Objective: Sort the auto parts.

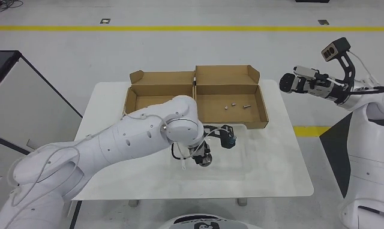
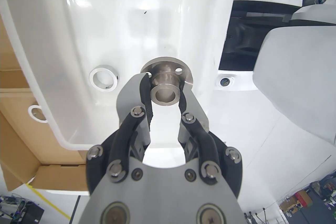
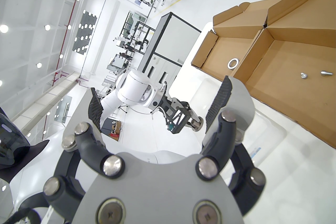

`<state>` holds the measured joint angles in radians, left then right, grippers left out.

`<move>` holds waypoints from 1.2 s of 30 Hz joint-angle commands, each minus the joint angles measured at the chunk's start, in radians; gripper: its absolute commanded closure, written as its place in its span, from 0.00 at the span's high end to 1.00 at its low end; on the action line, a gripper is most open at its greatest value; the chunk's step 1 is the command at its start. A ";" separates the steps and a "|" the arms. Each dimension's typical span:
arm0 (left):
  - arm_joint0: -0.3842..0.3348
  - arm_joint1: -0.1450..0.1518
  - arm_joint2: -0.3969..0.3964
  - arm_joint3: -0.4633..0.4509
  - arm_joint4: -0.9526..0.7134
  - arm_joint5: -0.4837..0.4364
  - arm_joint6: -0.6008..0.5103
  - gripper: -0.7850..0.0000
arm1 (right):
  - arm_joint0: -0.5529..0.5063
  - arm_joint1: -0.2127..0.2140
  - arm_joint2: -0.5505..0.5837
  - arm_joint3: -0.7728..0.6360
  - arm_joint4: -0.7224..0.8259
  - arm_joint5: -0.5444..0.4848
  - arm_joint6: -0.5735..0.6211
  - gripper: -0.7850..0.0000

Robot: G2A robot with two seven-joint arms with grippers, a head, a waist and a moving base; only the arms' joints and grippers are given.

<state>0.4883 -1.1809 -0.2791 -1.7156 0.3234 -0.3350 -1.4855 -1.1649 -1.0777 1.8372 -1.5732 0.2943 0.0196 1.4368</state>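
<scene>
Big white table (image 1: 270, 163) with rounded corners. At its far side sits the right box (image 1: 231, 94), open brown cardboard, and all placings below are taken from it. Same size, the left box (image 1: 157, 100), touching the right box's left wall. Next, a clear tray (image 2: 78, 25) on the table, close in front of the right box's near wall. Raised in the air to the right of the right box and apart from it, the right gripper (image 3: 157, 99), pincer spread wide. In front of the right box, over the tray, the left gripper (image 2: 163, 89), pincer clamped on the sleeve of a flanged bushing (image 2: 164, 76), flange end away from the wrist. Cannot tell if the flange touches the tray floor. A bright shaft collar (image 2: 103, 78) lies flat in the tray to one side of the bushing, not touching it. A white ring (image 3: 233, 63) lies flat in the left box, near the wall it shares with the right box. On the right box's floor, near each other, a round-headed piece (image 3: 304, 75) and a small bolt (image 3: 325, 73).
</scene>
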 commanded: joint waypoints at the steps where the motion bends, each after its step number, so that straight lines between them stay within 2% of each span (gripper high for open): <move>1: -0.010 0.014 -0.014 -0.040 -0.018 0.018 -0.017 0.00 | 0.000 0.000 0.000 0.000 0.000 0.000 0.000 1.00; 3: -0.023 0.025 -0.028 -0.063 -0.013 0.038 -0.037 0.00 | 0.000 0.000 0.000 0.000 0.000 0.000 0.000 1.00; 14: -0.023 0.025 -0.028 -0.063 -0.013 0.038 -0.037 0.00 | 0.000 0.000 0.000 0.000 0.000 0.000 0.000 1.00; 18: 0.008 0.040 -0.069 -0.050 -0.042 0.017 0.032 0.00 | 0.000 0.000 0.000 0.000 0.000 0.000 0.000 1.00; 25: 0.099 0.111 -0.225 -0.031 -0.171 -0.082 0.112 0.00 | 0.000 0.000 0.000 0.000 0.000 0.000 0.000 1.00; 32: 0.251 0.202 -0.449 0.019 -0.368 -0.235 0.235 0.00 | 0.000 0.000 0.000 0.000 0.000 0.000 0.000 1.00; 36: 0.330 0.241 -0.540 0.044 -0.523 -0.303 0.304 0.00 | 0.000 0.000 0.000 0.000 0.000 0.000 0.000 1.00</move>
<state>0.7952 -0.9486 -0.7973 -1.6768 -0.1418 -0.6179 -1.2030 -1.1649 -1.0777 1.8372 -1.5732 0.2943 0.0196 1.4368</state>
